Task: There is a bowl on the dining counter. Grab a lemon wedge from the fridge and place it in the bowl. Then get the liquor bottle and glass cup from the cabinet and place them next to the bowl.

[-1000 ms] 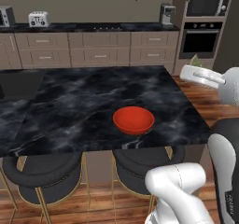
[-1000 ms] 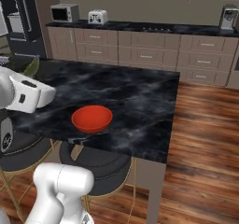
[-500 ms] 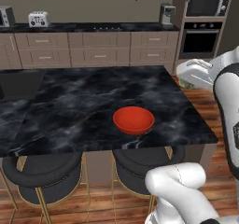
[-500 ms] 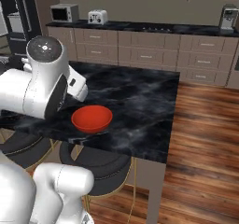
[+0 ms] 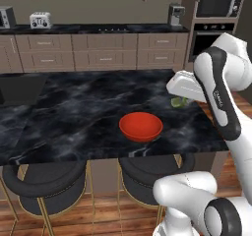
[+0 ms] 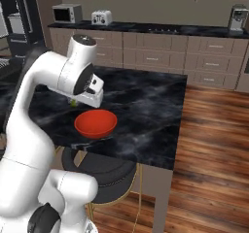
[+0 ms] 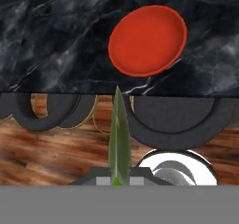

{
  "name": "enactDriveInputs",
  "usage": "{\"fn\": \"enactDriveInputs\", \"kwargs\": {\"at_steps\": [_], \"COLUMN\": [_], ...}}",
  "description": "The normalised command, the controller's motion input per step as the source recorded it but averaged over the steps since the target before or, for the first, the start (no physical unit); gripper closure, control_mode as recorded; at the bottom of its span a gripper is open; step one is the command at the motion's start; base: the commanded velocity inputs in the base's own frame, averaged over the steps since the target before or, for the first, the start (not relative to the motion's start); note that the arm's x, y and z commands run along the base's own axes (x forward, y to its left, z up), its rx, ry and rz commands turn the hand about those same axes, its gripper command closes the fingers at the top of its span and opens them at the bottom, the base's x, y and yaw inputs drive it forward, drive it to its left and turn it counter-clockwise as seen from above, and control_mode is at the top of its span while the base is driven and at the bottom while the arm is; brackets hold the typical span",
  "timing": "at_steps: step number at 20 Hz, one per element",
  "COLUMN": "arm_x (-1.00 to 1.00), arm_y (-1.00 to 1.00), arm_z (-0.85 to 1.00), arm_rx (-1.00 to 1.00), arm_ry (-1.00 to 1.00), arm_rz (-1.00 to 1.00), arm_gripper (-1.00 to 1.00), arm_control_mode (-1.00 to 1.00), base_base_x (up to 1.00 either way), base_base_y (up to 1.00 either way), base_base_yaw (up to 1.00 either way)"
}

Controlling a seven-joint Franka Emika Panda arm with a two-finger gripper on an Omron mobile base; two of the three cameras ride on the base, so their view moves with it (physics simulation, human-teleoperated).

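We hold the lemon wedge [image 7: 118, 139] pinched in the gripper [image 7: 116, 178] above the dining counter's [image 5: 74, 102] near edge, red bowl [image 5: 141, 126] empty; wedge drop, bottle and cup remain.

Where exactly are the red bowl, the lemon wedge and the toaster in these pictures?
red bowl [image 5: 141, 126]: left base view, middle of its inside.
lemon wedge [image 7: 118, 139]: hand view, middle of the thin green edge held between the finger tips.
toaster [image 6: 101, 18]: right base view, its front face.
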Motion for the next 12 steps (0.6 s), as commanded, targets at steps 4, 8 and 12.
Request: {"fn": "enactDriveInputs", "kwargs": {"at_steps": [4,8,12], "arm_x": [0.64,0.54,0.50], "arm_y": [0.00,0.00,0.00], "arm_z": [-0.39,-0.26,-0.36], "arm_rx": [-0.07,-0.06,-0.06], "arm_ry": [0.13,0.00,0.00], "arm_rz": [0.22,0.19,0.18], "arm_gripper": [1.00,1.00,1.00], "arm_control_mode": [-1.00,-1.00,-1.00], "base_base_x": [0.00,0.00,0.00], "base_base_y": [0.00,0.00,0.00], "base_base_yaw": [0.00,0.00,0.00]}}
